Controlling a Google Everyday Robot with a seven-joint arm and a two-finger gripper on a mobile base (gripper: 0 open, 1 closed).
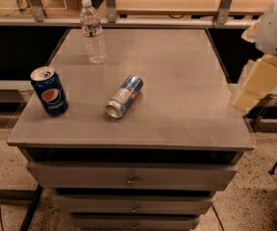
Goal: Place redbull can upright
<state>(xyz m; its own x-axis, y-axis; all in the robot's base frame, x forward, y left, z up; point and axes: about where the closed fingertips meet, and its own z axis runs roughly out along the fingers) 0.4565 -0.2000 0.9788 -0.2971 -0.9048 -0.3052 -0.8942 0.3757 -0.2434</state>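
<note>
The redbull can is slim, silver and blue, and lies on its side near the middle of the grey cabinet top. Its silver end points toward the front left. My gripper hangs at the right edge of the view, over the cabinet's right front corner. It is well to the right of the can and apart from it. Nothing is held in it.
A dark blue Pepsi can stands upright at the front left of the top. A clear water bottle stands upright at the back left. Drawers sit below the top. A wooden counter with rails runs behind.
</note>
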